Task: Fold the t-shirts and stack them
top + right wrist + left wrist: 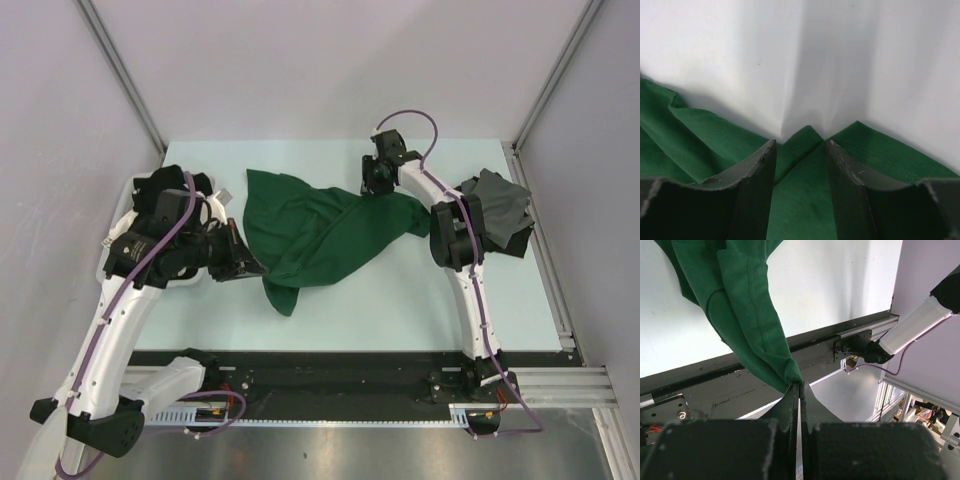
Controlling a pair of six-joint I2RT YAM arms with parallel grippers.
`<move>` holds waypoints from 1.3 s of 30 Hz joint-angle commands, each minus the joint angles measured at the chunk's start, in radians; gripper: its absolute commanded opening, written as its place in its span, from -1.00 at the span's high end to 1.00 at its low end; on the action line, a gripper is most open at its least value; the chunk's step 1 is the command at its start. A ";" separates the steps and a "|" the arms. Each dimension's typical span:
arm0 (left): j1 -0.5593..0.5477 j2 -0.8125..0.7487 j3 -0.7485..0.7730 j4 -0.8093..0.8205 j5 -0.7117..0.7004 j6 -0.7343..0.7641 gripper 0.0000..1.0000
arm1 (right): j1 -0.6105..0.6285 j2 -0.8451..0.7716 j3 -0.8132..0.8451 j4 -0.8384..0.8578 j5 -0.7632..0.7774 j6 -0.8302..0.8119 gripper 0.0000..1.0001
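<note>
A dark green t-shirt point(320, 235) lies crumpled across the middle of the table. My left gripper point(250, 262) is shut on a corner of it point(790, 372) at its left side and holds that part lifted; the cloth hangs from the fingertips in the left wrist view. My right gripper point(377, 183) is open at the shirt's far right edge, its fingers point(760, 165) straddling a green fold point(802, 150) against the table. A grey t-shirt point(498, 205) lies bunched on a black one point(518, 243) at the right.
A white slatted basket point(120, 235) sits at the left under my left arm, with dark cloth point(185, 183) in it. The table point(400, 300) ends at a black rail point(350, 370) in front. Metal frame posts and grey walls surround it.
</note>
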 commanded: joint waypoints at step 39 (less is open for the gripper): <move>0.004 0.053 0.035 0.056 0.054 0.021 1.00 | 0.002 0.050 0.057 0.011 0.030 -0.053 0.07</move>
